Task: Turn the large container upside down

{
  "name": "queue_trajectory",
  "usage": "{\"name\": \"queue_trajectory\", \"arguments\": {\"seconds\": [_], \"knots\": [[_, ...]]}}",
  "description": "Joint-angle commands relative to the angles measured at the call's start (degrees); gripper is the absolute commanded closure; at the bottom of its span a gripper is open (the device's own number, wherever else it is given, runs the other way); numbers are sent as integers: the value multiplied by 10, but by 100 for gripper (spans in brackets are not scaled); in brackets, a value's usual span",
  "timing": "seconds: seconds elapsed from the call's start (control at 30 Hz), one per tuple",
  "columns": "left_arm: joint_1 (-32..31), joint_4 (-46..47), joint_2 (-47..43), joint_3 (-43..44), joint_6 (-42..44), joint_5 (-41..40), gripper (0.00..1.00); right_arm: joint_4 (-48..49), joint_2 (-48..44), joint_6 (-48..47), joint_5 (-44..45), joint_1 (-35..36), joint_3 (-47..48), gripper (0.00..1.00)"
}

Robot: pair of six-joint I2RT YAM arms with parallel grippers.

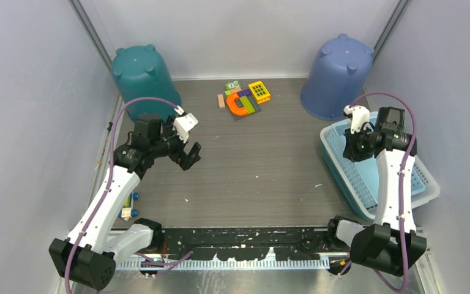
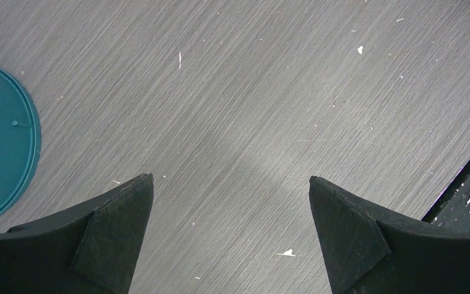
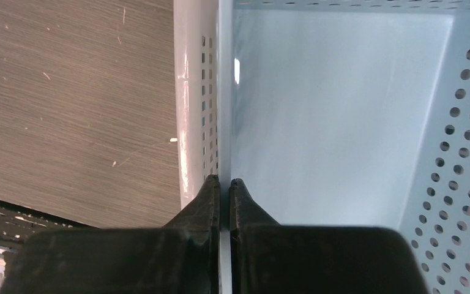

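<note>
One grip made, flip not yet done.
My right gripper (image 3: 224, 182) clenches the upright basket (image 3: 193, 92) by its wall, frame right; left gripper (image 2: 231, 179) hangs released.

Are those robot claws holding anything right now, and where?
The right gripper pinches the light blue basket by its perforated side wall; the left gripper is open and holds nothing.

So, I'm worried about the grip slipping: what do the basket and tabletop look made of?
Basket: probably moulded plastic, pale blue, smooth and slightly glossy; its thin perforated wall shows a bright glint. Tabletop: grey, matte, with fine parallel streaks, a brushed look; metal or laminate, I cannot tell.
</note>
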Motion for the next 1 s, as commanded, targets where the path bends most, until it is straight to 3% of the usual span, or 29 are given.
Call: {"name": "queue_trajectory", "arguments": {"seconds": [0.0, 0.33, 0.63, 0.97], "knots": [[2, 20, -9, 2, -4, 0, 0, -5, -26, 29, -29, 5, 40, 99], [2, 16, -10, 17, -1, 2, 0, -25, -60, 54, -50, 4, 102, 99], [1, -24, 16, 106, 24, 47, 0, -54, -56, 83, -71, 5, 202, 99], [-7, -32, 33, 188, 26, 120, 0, -56, -37, 144, -209, 5, 315, 99]]}}
